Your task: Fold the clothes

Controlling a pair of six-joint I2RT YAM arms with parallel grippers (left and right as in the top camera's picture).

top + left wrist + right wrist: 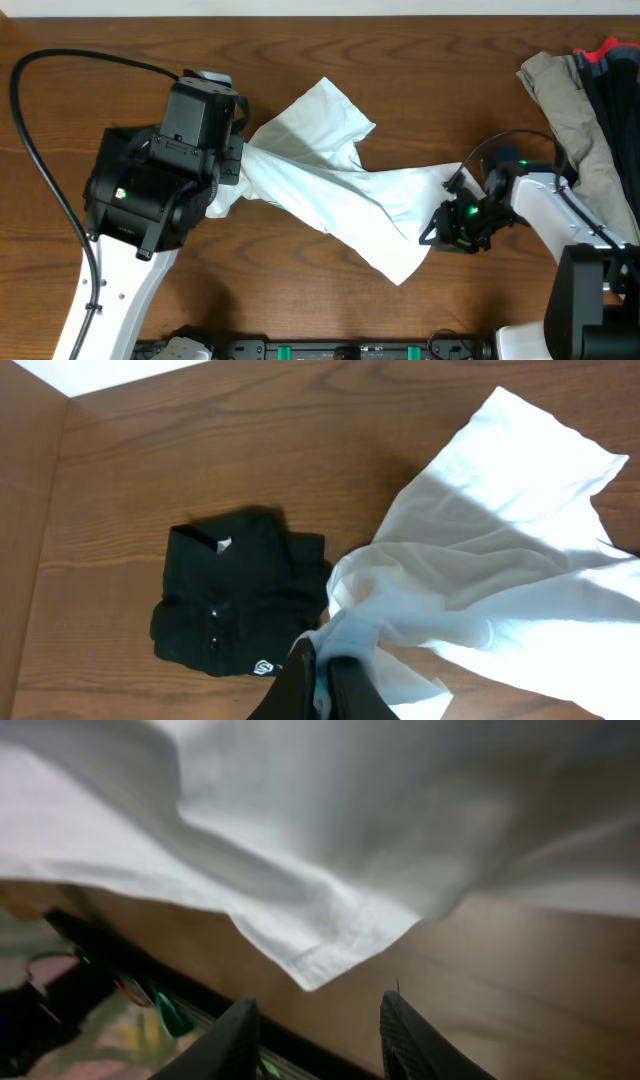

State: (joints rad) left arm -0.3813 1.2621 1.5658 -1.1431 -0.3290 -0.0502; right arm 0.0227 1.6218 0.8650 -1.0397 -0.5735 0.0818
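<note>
White T-shirt [330,175]: is lying rumpled across mid-table, left gripper [325,678] is clamping its left end, seemingly to anchor it for spreading, while right gripper [320,1005] is hovering parted and empty beside its right hem.

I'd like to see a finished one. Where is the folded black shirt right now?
The left wrist view shows the black shirt lying flat on the table, in the lower left of the view, right beside the bunched white T-shirt on its right.
</note>
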